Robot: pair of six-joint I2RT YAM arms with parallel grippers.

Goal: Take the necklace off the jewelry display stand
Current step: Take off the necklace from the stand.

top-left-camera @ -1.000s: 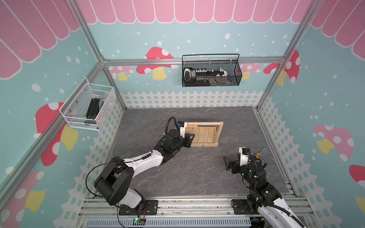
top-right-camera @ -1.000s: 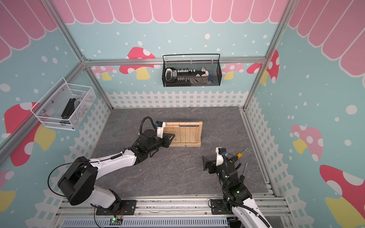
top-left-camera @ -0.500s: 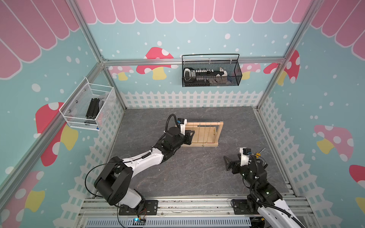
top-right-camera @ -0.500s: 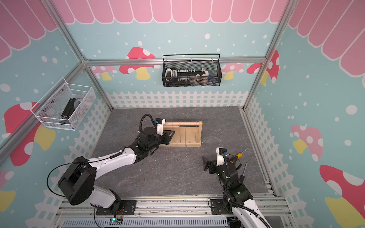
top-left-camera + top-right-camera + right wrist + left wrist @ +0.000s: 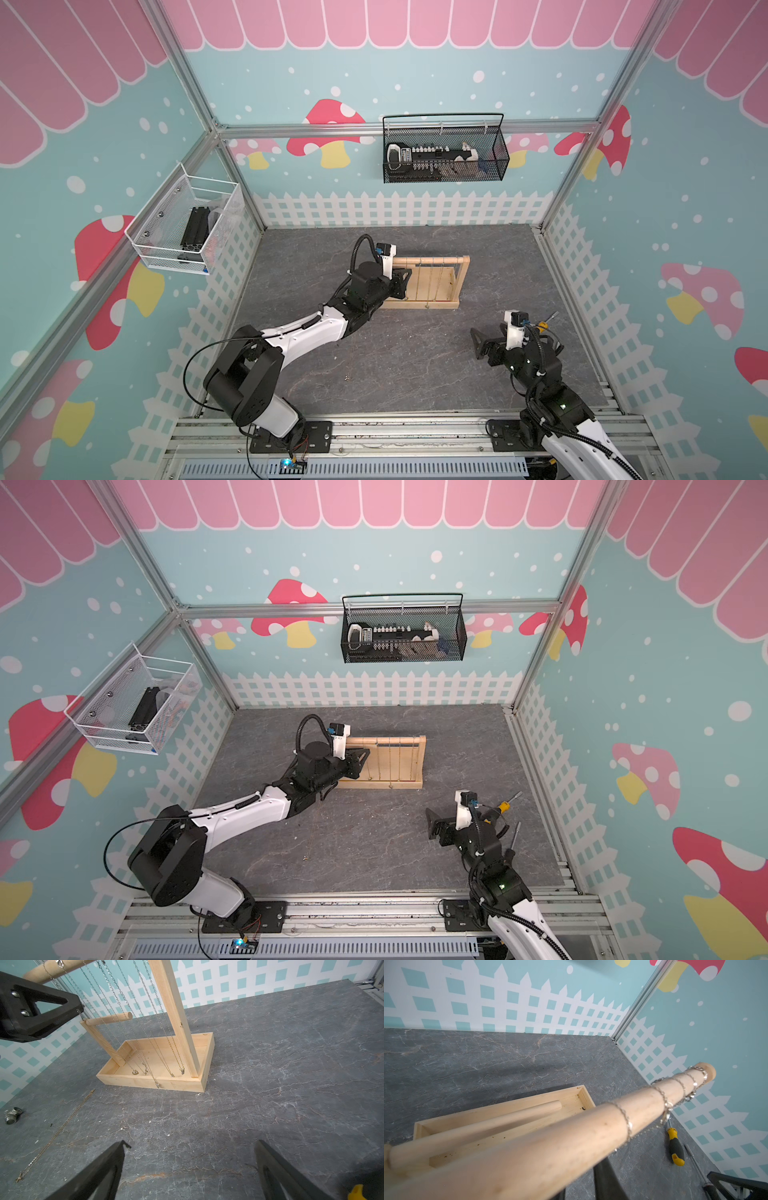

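- Your left gripper [image 5: 402, 283] sits at the 9 o'clock end of the stand. The right wrist view shows one black finger [image 5: 41, 1007] with its tip touching or just beside the endmost chain. You cannot tell whether the jaws are together on it.
- Your right gripper [image 5: 191, 1144] has its jaws wide apart and holds nothing. It hangs over the table [image 5: 415, 374] at about 4 o'clock, well apart from the stand.
- The necklace [image 5: 627, 1124] is looped over the dowel rail [image 5: 550, 1142], nearest your left jaws and first in a row of hanging chains.
- The jewelry display stand [image 5: 187, 1084] stands just toward 12 o'clock from the table's centre, with its rail running 9 to 3.
- A loose chain [image 5: 56, 1132] lies flat at about 7 o'clock, and a screwdriver [image 5: 676, 1147] lies near 3.
- The step in hand looks like the pinch on the thin chain.
- Next you need a sure closure, then a gentle draw of the loop toward the rail's 9 o'clock end, which looks free, without tugging the neighbouring chains or tipping the stand.
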